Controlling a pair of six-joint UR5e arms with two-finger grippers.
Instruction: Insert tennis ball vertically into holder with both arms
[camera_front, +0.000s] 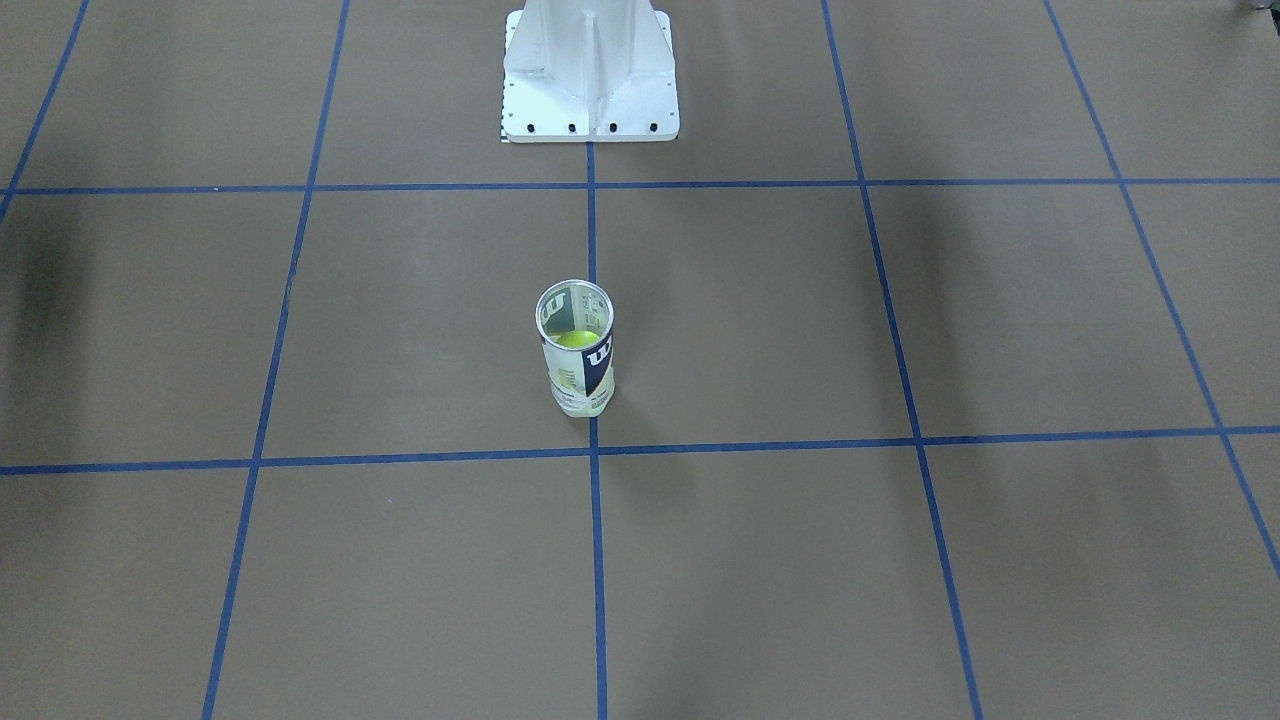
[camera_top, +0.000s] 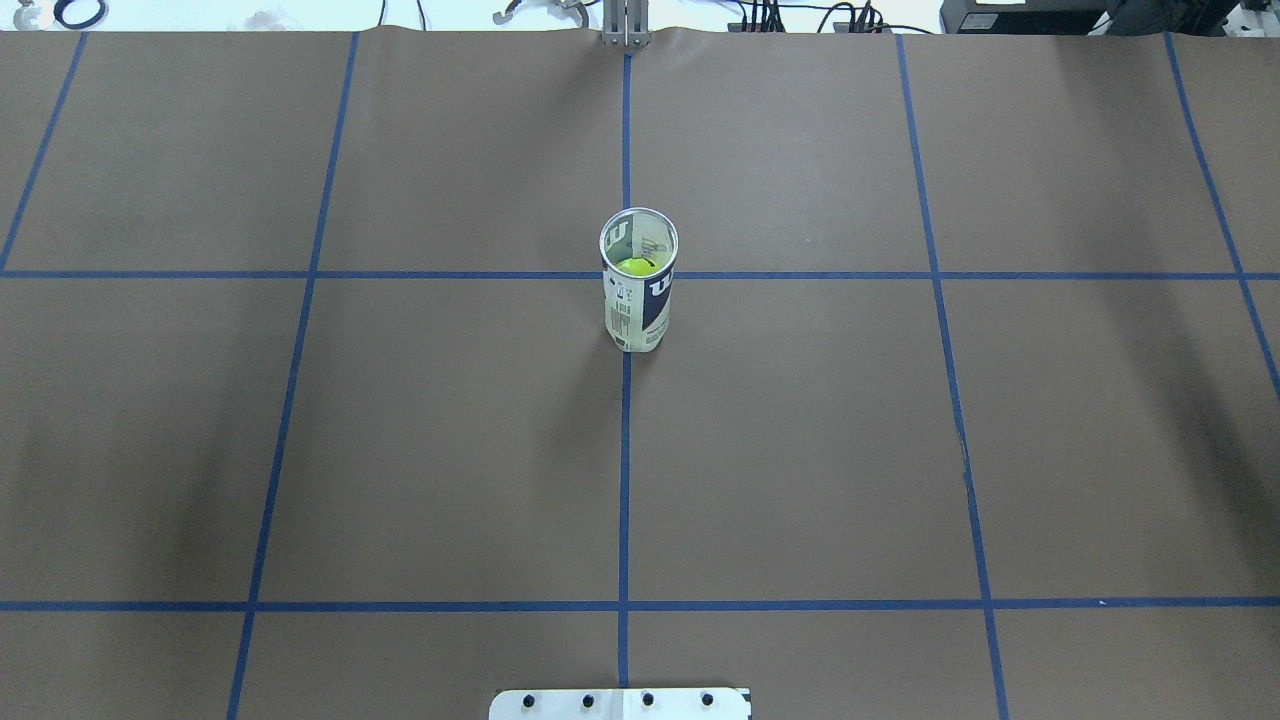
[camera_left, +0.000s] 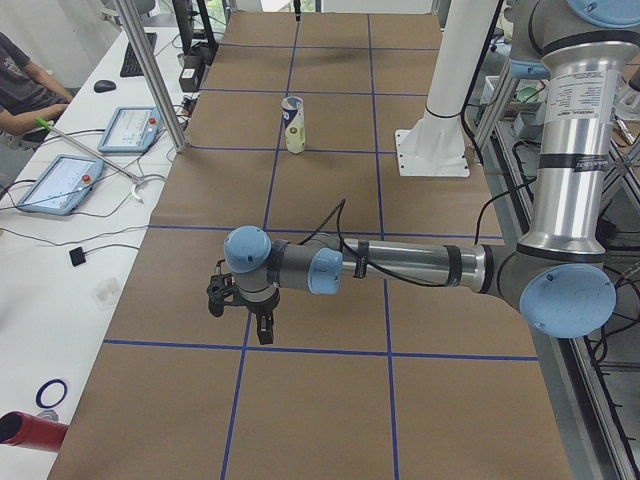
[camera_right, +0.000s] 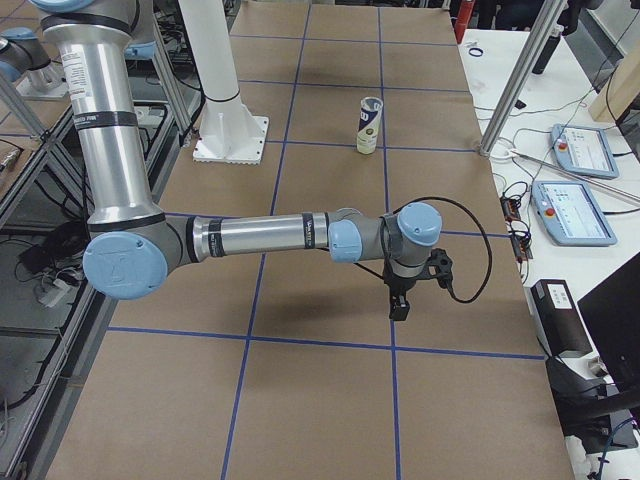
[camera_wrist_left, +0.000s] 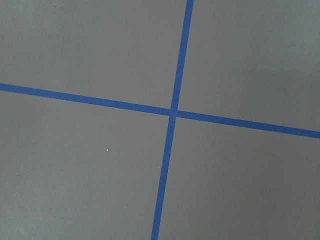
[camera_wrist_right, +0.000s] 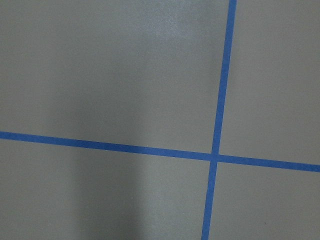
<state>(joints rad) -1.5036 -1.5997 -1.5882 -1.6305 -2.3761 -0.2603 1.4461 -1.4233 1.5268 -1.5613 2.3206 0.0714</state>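
The holder (camera_front: 578, 372) is a clear can with a white and navy label. It stands upright with its top open on the central blue tape line, and also shows in the overhead (camera_top: 636, 305) and side views (camera_left: 293, 126) (camera_right: 369, 127). A yellow-green tennis ball (camera_front: 573, 339) (camera_top: 634, 266) lies inside it, below the rim. The left gripper (camera_left: 243, 318) hangs high over the paper, far from the holder, toward the table's left end. The right gripper (camera_right: 398, 303) does the same toward the right end. Both show only in the side views, so I cannot tell whether they are open or shut. Both wrist views show only paper and tape.
The white bolted pedestal (camera_front: 590, 80) (camera_top: 620, 703) stands at the robot's side of the table. Brown paper with a blue tape grid (camera_top: 625, 450) covers the table. Tablets (camera_left: 60, 183) (camera_right: 575, 212), cables and aluminium posts (camera_left: 150, 70) line the operators' side, where a person (camera_left: 20, 85) sits.
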